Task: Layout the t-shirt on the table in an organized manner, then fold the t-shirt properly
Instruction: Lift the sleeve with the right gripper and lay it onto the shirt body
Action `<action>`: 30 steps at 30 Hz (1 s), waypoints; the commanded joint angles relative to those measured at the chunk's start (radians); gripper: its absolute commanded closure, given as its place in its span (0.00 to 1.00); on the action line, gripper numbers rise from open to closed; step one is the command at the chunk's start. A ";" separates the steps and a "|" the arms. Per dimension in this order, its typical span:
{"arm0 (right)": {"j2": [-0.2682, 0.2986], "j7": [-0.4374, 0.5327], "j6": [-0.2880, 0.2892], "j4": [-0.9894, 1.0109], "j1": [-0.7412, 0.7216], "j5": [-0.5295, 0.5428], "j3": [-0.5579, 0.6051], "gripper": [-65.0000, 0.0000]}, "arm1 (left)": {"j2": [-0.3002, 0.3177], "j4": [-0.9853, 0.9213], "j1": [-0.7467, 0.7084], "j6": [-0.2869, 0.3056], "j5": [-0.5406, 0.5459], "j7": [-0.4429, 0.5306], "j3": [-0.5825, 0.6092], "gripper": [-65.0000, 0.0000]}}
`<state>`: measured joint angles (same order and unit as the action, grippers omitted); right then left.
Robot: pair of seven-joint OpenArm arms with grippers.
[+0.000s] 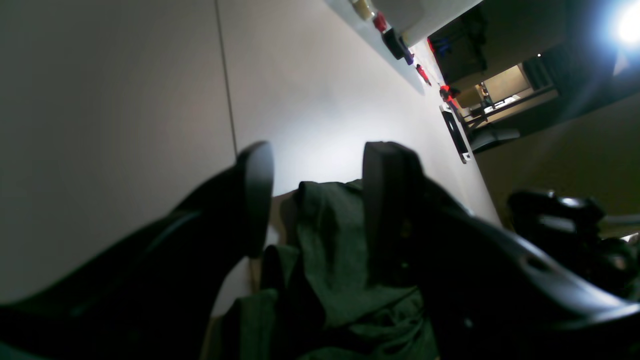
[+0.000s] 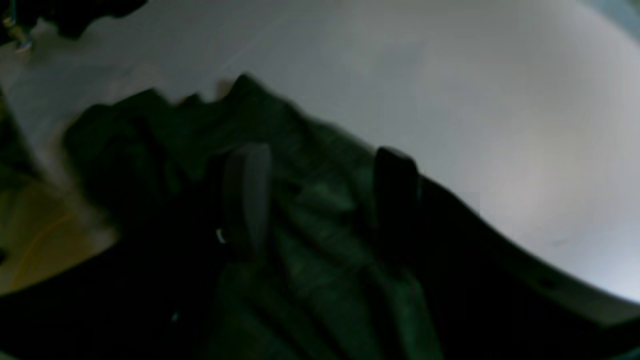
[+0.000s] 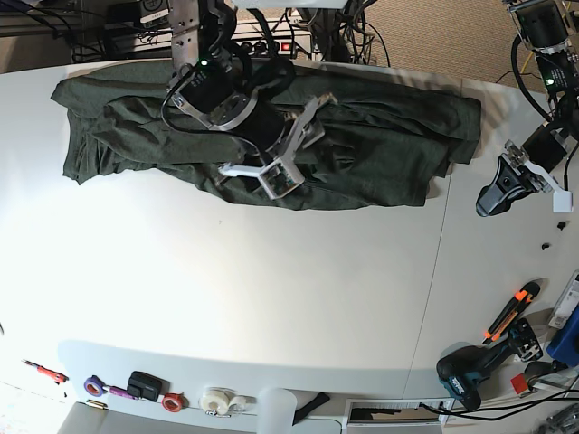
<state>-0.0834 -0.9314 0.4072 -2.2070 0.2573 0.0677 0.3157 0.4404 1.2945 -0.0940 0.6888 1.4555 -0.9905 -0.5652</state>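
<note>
A white desk (image 1: 125, 100) fills most of the left wrist view, crossed by a thin seam, with a dim room and small coloured items at its far edge. The left gripper (image 1: 315, 165) is seen with its jaws spread and nothing between them. A bunched end of the dark green t-shirt (image 1: 340, 260) lies below and behind the jaw tips, partly framed by them but not pinched.

In the right wrist view, which is blurred, pale desk (image 2: 500, 100) is seen beyond a rumpled dark mass. The right gripper (image 2: 320, 175) is shown with its jaws apart, and the t-shirt (image 2: 320, 225) lies directly beneath and between them; no cloth is seen clamped, though the blur leaves contact uncertain.

In the base view the desk (image 3: 271, 307) is seen from above, with tools and tape rolls along its near edge and at the near right. The t-shirt (image 3: 389, 154) is stretched along the far edge, its long axis running left to right, still creased and partly doubled over. The right gripper (image 3: 288, 154) is poised over the middle of the cloth. The left gripper (image 3: 496, 194) is held above bare desk just beyond the garment's right end. The right arm is therefore judged nearer to the body of the shirt, while the left arm is nearer to its right-hand edge, which lies to its left.
</note>
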 commanded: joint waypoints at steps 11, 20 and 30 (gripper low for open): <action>-0.005 0.006 -0.120 0.214 -0.016 0.116 -0.215 0.50 | 0.019 0.015 0.014 0.009 0.028 0.014 -0.006 0.57; -0.005 -0.005 -0.108 0.320 -0.051 0.127 -0.217 0.55 | 0.019 0.015 0.014 0.009 0.028 0.014 -0.006 0.57; -0.006 -0.029 -0.034 0.320 -0.078 0.235 -0.217 1.00 | 0.019 0.015 0.014 0.009 0.028 0.014 -0.006 0.57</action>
<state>-0.0841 -0.9794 0.3676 -1.8690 0.1932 0.2882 0.0982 0.4404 1.2945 -0.0914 0.6888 1.4559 -0.9909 -0.5652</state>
